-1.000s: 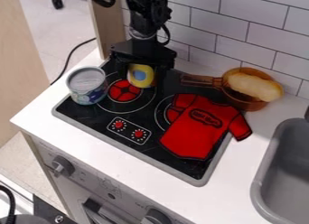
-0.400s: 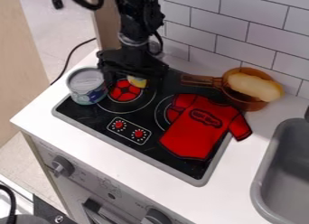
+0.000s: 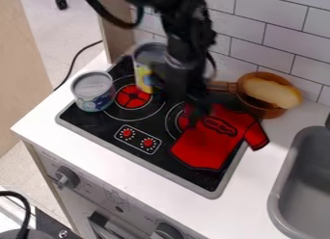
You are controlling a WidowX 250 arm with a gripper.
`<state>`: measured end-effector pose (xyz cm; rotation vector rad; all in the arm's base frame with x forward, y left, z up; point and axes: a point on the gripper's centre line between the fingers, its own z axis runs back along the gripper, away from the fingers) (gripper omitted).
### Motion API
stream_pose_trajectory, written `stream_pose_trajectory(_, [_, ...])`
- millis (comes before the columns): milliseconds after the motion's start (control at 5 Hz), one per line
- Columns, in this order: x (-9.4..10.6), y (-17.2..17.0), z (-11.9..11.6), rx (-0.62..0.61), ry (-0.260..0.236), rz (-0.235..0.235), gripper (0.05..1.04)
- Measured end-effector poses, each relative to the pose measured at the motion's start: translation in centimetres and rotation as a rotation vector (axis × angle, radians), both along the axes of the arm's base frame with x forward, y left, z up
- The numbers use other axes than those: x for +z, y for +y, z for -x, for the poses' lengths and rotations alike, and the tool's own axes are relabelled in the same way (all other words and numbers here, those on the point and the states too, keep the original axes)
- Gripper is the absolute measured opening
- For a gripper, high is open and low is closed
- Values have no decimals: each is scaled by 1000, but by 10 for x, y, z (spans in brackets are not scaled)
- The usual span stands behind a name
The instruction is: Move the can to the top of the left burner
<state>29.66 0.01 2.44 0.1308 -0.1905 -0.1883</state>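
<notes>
A: How far along are we?
B: Nearly done, we reckon. Yellow-labelled can [image 3: 143,72] upright at one o'clock on left burner [image 3: 132,97]. Left: confirm release, clear arm.
A: Gripper [image 3: 199,105]?
B: Three o'clock of burner. We can't tell opening or grip.
A: Surroundings?
B: Black stovetop [image 3: 97,121], white counter [image 3: 84,146]. Second can [image 3: 93,91] nine, red shirt [image 3: 209,144] four, orange pan [image 3: 261,109] three, sink [image 3: 276,199] four. Tiled wall [image 3: 283,38] behind.

You are working at a toy kitchen: a flat black stove [image 3: 103,128] with red-centred burners [image 3: 132,97] sits in a white bench [image 3: 258,185], with a rounded gray sink [image 3: 281,178] beside the stove, white rectangular wall tiles [image 3: 245,55] behind it and a knobbed gray oven front [image 3: 90,194] below.
</notes>
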Motion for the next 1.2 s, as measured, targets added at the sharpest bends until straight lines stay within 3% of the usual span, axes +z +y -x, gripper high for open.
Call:
stream_pose_trajectory(200, [4, -23, 0, -102, 40, 53, 1001])
stream_pose_trajectory(600, [9, -44, 8, -184, 95, 107, 1000])
stream_pose_trajectory(800, [22, -50, 20, -211, 68, 112, 1000])
stream_pose_trajectory(1200, [31, 1, 35, 48, -32, 40, 1000])
